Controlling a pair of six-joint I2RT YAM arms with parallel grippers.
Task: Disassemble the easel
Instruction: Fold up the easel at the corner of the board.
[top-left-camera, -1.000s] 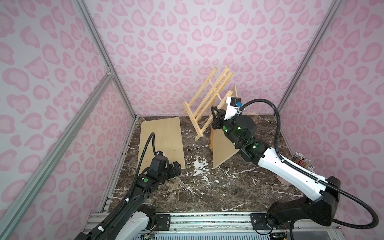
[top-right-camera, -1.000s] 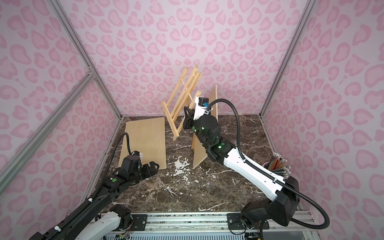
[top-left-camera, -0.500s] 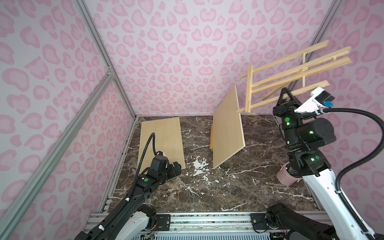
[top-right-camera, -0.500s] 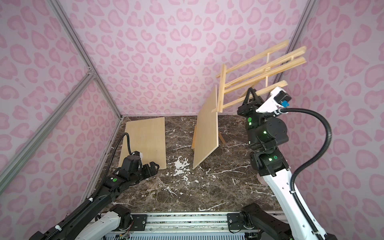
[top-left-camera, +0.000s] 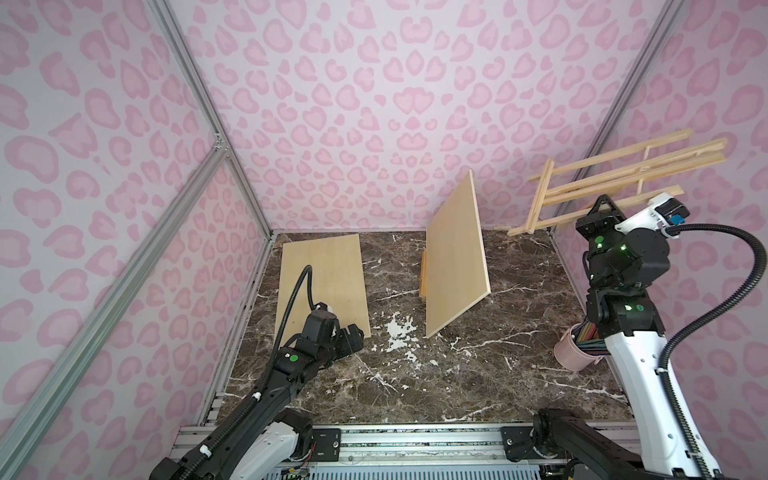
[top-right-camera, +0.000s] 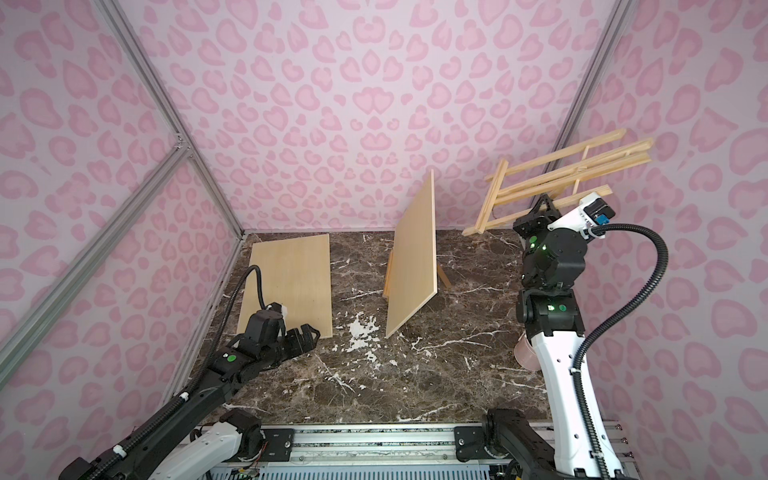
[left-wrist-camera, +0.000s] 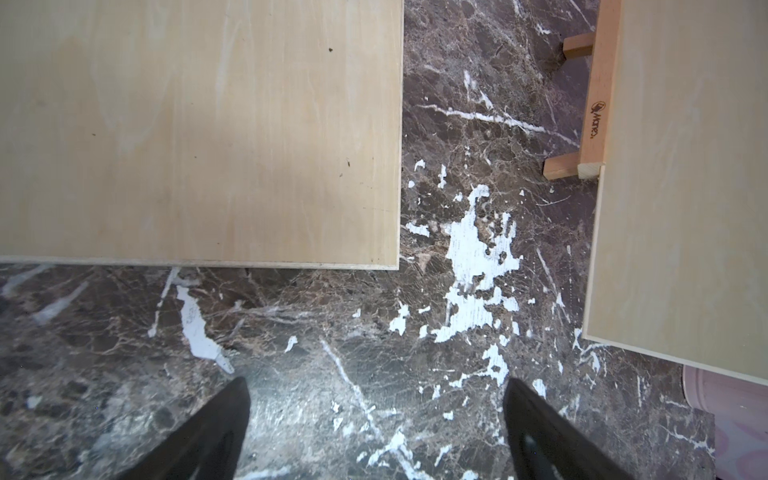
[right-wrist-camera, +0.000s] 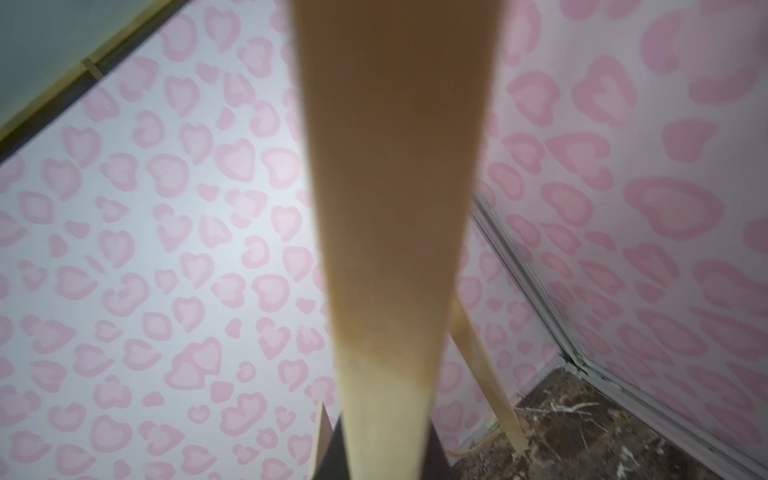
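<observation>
The wooden easel (top-left-camera: 623, 176) (top-right-camera: 561, 174) hangs in the air at the right wall in both top views, tipped almost level. My right gripper (top-left-camera: 604, 208) (top-right-camera: 544, 205) is shut on one of its side bars. In the right wrist view that bar (right-wrist-camera: 395, 208) fills the middle, with the right gripper (right-wrist-camera: 386, 451) clamped on it at the picture's bottom edge. My left gripper (top-left-camera: 353, 336) (top-right-camera: 309, 332) (left-wrist-camera: 376, 386) is open and empty, low over the marble by the flat board's near corner.
A plywood board (top-left-camera: 322, 278) (left-wrist-camera: 199, 133) lies flat at the back left. A second board (top-left-camera: 455, 257) (left-wrist-camera: 685, 187) stands tilted mid-table on a small wooden support (left-wrist-camera: 596, 95) (top-right-camera: 444, 278). A pink cup of coloured pencils (top-left-camera: 577, 353) stands by the right arm.
My right arm has swung the easel from beside the standing board up and over to the right wall, turning it nearly level. The left arm has not moved.
</observation>
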